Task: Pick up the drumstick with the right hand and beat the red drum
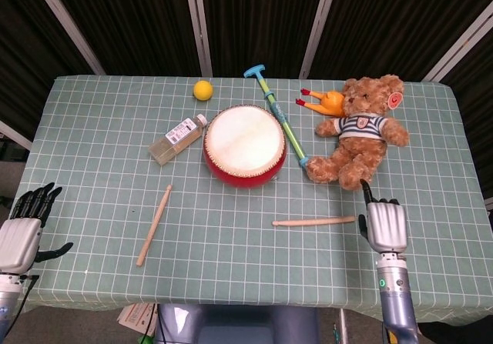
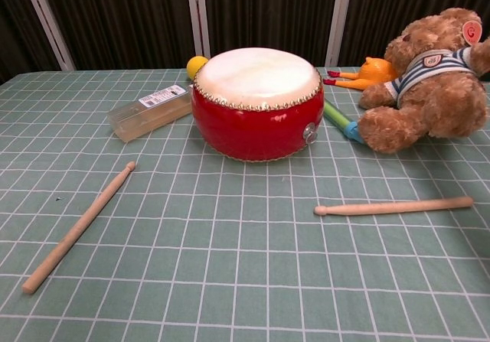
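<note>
Right hand is hovering spread and empty just beside the stick's butt; stick is lying flat near the drum. Looks light, stiff, smooth; it is probably begging for a grip near the butt.

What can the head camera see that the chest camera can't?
Only the head view shows both robot hands: the left robot hand off the table's left edge, and the right robot hand beside the right drumstick, not holding it. The chest view shows nothing extra, just the red drum's side wall close up. Both show the red drum, left drumstick, teddy bear, bottle and yellow ball.
</note>
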{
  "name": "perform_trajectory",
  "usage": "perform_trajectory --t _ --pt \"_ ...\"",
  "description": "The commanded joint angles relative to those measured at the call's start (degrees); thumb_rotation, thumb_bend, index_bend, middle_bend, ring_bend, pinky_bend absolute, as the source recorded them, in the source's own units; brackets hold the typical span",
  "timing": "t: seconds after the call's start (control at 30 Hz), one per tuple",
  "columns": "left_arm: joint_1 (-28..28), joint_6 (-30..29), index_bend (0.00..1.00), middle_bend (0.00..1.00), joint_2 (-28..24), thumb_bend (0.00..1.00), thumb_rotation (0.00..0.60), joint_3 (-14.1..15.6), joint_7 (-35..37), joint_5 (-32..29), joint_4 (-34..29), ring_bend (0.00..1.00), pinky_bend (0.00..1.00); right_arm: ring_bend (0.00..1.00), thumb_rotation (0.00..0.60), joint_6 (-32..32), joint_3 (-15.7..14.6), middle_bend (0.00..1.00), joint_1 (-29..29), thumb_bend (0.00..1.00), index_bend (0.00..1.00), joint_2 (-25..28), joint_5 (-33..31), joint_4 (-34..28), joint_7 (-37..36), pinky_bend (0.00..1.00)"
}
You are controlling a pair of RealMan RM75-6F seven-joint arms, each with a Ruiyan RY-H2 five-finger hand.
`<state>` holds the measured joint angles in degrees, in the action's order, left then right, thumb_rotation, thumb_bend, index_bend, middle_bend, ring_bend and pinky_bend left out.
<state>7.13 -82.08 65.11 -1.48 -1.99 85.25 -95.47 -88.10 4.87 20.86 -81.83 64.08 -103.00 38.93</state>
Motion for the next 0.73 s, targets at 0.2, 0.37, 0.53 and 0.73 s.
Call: perform_trajectory --t 0.2,0.37,0.53,0.73 --pt "0.0 -0.5 0.00 0.00 0.3 0.00 0.600 0.2 -1.0 0.9 0.7 0.00 0.00 0.00 0.600 -3.0 -5.0 0.01 -6.0 0.17 0.00 12.4 12.3 -2.1 -16.3 0.02" --pt "0.0 -0.5 0.00 0.00 0.1 0.00 0.600 0.4 -3.1 1.1 1.0 0.00 0.00 0.00 0.600 -4.9 -9.0 0.00 -9.4 0.09 0.00 15.8 18.8 0.7 -22.6 0.00" --pt "-0.1 -1.4 0.00 0.00 0.4 0.00 0.600 0.3 -3.8 1.8 1.6 0.00 0.00 0.00 0.600 -10.3 -9.5 0.00 -11.5 0.09 0.00 14.6 26.5 8.1 -25.8 0.00" --pt "-0.2 -2.1 0.00 0.00 0.9 0.00 0.600 0.2 -3.7 2.6 2.4 0.00 0.00 0.00 0.600 -10.3 -8.6 0.00 -12.3 0.09 0.00 12.3 27.5 11.6 -27.2 0.00"
